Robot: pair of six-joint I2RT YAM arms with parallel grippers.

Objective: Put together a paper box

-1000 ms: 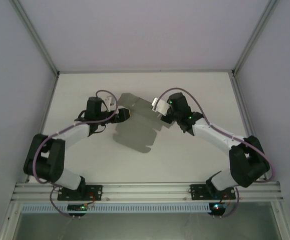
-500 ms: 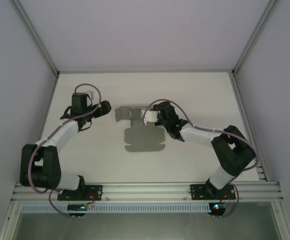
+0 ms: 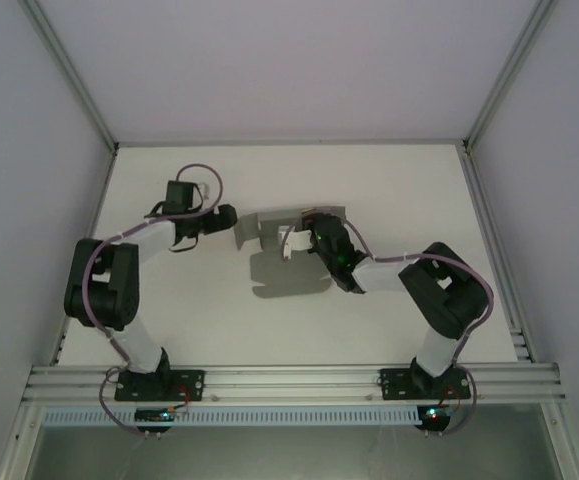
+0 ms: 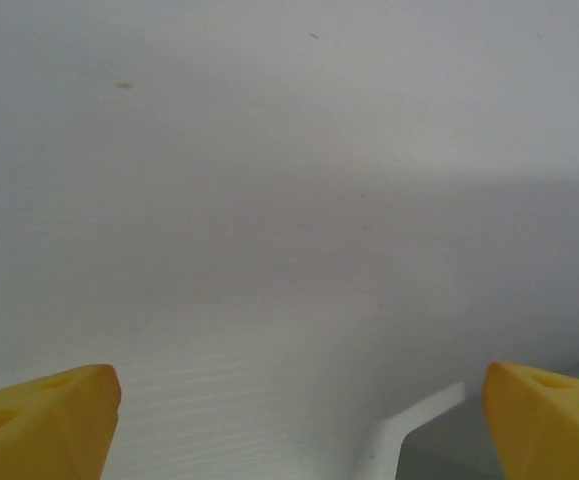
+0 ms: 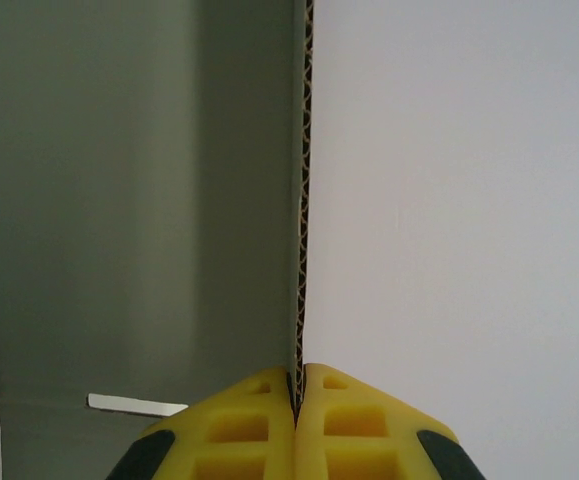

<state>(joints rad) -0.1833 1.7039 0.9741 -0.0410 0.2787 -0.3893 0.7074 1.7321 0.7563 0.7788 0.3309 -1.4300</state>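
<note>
The white table (image 3: 399,190) took up most of the top view, with the two arms reaching in from its near edge toward the middle. The paper box (image 3: 287,278), a grey die-cut sheet, lay near the centre of the table, mostly flat, with its far flaps folded up between the two wrists. The left gripper (image 3: 229,216) sat just beside the upright flap on the left; whether it touched the card could not be told from above. In the left wrist view its yellow fingers (image 4: 44,420) stood wide apart with nothing between them. The right gripper (image 3: 291,240) was over the far part of the sheet. In the right wrist view its yellow pads (image 5: 249,425) were pressed together on the corrugated edge of an upright panel of the paper box (image 5: 139,200), which ran straight up from the fingertips
</note>
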